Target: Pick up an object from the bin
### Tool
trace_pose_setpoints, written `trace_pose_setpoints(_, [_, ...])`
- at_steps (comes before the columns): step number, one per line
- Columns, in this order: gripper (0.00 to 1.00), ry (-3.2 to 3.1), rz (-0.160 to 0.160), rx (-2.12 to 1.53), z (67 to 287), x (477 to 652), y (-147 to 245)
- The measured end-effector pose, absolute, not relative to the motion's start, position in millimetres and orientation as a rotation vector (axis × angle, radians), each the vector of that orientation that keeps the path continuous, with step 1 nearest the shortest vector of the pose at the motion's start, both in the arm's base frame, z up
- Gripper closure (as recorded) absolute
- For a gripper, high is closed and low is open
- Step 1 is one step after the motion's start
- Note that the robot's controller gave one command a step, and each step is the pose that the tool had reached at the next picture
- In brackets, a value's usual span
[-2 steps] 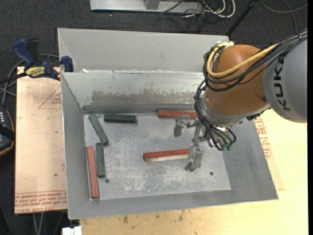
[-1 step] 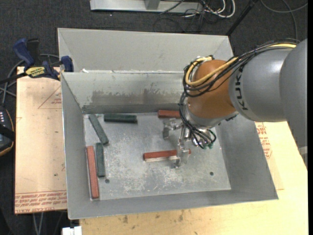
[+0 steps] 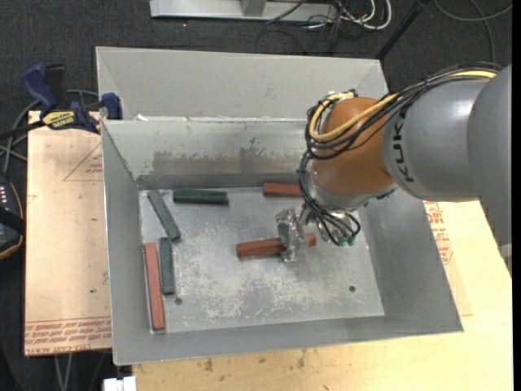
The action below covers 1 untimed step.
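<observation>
Gripper (image 3: 290, 241) down on a red stick (image 3: 259, 249) in the middle of the bin (image 3: 269, 304).

The near part of the bin floor is bare, so there is lots of room there, and the right side is bare too. By the left wall lie a long red stick (image 3: 153, 287) and a green stick (image 3: 167, 265), side by side, both pointing from near to far. The red stick lies flat in the middle, well away from every wall. Its long side runs left to right, with the right end a bit nearer the far wall. The gripper sits on its right part, and some red shows on each side of it. I cannot tell if the gripper is open or closed. Farther back lie a slanted green stick (image 3: 164, 216), a dark green stick (image 3: 199, 196) and a short red stick (image 3: 281, 189), close to the far wall.
</observation>
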<state>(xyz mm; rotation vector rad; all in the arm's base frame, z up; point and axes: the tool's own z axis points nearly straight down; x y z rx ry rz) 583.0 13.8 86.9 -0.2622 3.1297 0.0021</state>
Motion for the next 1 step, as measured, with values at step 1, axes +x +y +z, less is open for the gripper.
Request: trace_pose_setpoints(1, [1.0,3.056,0.003,-0.682,202.2,591.8,89.8])
